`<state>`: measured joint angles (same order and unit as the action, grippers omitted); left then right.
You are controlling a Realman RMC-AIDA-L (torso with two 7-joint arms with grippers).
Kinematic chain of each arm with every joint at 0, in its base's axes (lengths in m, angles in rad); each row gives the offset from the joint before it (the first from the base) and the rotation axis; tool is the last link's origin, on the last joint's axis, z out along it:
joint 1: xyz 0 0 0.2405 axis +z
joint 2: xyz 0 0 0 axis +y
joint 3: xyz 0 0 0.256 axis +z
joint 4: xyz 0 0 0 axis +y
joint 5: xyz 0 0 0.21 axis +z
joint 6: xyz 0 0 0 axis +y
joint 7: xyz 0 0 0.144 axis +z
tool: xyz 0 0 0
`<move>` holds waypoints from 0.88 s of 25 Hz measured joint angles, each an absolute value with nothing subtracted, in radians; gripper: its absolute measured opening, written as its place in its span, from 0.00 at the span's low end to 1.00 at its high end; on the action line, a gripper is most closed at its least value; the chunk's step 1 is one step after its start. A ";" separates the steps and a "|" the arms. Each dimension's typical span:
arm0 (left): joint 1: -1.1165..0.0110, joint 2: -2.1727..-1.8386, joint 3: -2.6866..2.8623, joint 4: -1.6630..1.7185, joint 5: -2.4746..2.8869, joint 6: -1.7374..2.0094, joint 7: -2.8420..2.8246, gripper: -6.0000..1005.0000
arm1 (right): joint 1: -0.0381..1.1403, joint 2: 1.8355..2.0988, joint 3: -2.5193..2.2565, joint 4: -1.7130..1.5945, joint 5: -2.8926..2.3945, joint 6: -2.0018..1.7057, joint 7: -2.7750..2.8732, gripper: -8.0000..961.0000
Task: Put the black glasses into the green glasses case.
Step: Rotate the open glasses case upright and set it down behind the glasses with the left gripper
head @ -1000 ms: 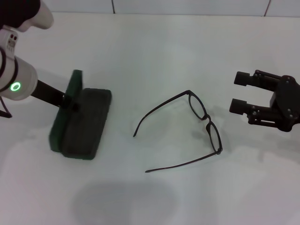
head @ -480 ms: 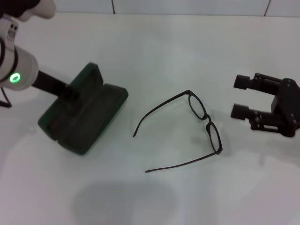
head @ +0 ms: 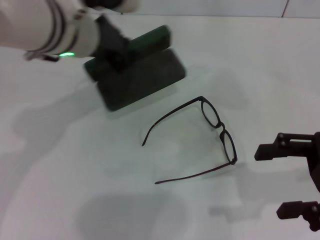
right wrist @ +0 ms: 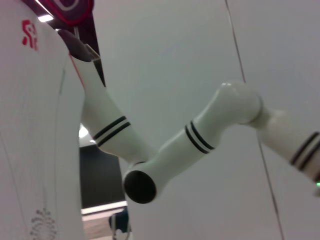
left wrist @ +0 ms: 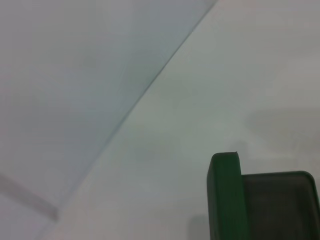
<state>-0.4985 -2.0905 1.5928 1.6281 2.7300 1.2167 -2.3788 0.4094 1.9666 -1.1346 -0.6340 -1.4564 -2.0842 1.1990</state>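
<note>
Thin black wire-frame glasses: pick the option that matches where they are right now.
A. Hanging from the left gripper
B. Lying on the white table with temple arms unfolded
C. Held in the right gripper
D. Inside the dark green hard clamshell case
B: the thin black wire-frame glasses lie flat on the white table, temple arms spread open, apart from the dark green hard clamshell case at the left gripper and from the right gripper.

open green glasses case (head: 142, 75), black glasses (head: 210, 135) unfolded nearby
</note>
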 joint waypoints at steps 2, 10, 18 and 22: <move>-0.512 -2.091 1.644 1.584 2.730 1.114 -2.322 0.25 | 0.394 1.973 -1.131 -0.633 -1.458 -2.085 1.199 0.80; -0.593 -2.092 1.775 1.327 2.720 0.844 -2.182 0.28 | 0.347 1.985 -1.102 -0.632 -1.452 -2.087 1.198 0.80; -0.633 -2.094 1.852 1.241 2.624 0.808 -2.094 0.31 | 0.332 1.987 -1.076 -0.622 -1.451 -2.087 1.197 0.79; -0.623 -2.095 1.868 1.258 2.624 0.823 -2.098 0.33 | 0.336 1.986 -1.074 -0.621 -1.450 -2.084 1.197 0.79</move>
